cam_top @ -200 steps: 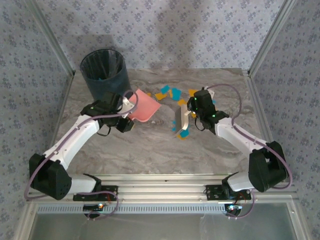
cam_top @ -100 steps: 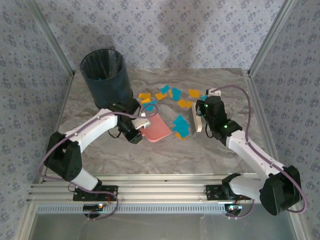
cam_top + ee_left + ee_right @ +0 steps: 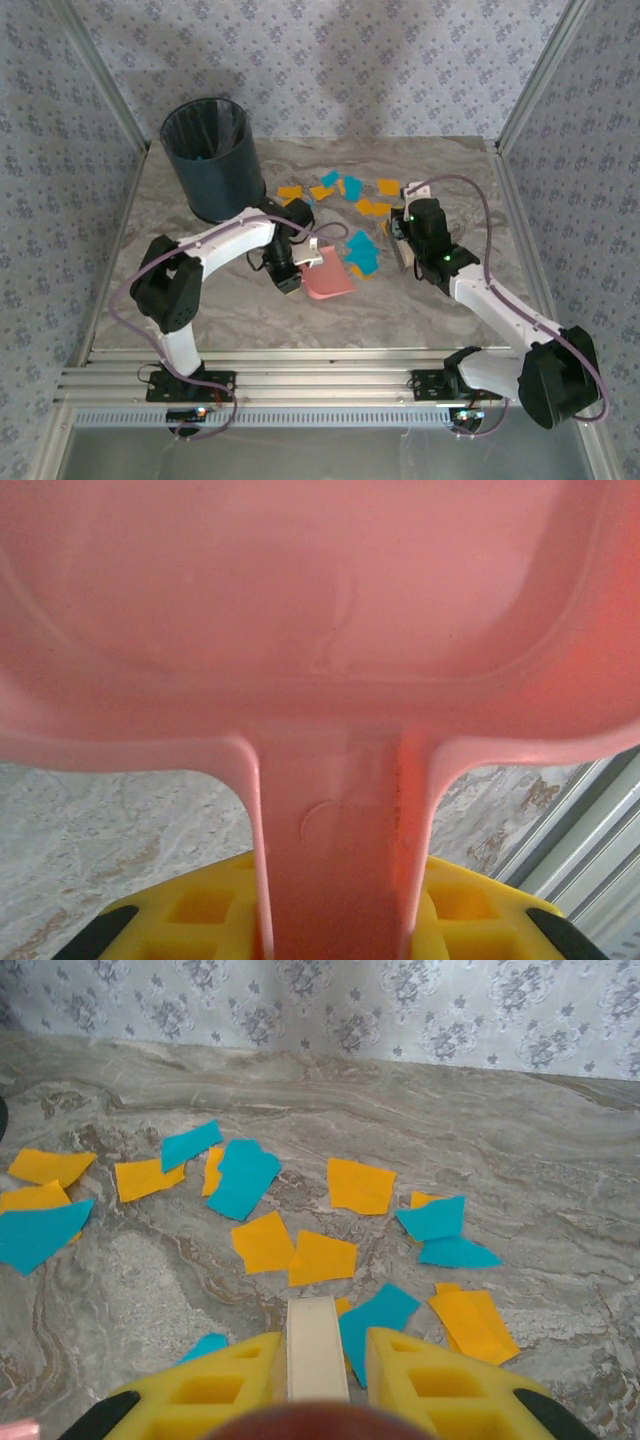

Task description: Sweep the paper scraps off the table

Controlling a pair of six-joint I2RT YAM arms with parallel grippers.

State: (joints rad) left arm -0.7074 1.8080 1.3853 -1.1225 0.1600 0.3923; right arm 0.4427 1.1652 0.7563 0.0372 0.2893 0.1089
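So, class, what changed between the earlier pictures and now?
The left gripper brought the pink dustpan away from the bin, nearer the front edge. The right gripper moved its brush slightly rightward. Both stayed shut on their tools; the bin stayed put.

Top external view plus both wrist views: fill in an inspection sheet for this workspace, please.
Surface: table, marbled grey-beige, scraps on its far half.
Job's things: paper scraps, orange and teal, spread out flat; pink dustpan beside the nearest ones; dark bin far left.
Clutter: nothing seen.
Grippers: left tool shut on the dustpan's handle; right tool shut on a white sweeper, just right of the scraps.
Cables: purple cables run along both arms.
Surroundings: patterned walls; aluminium rails at the near edge.
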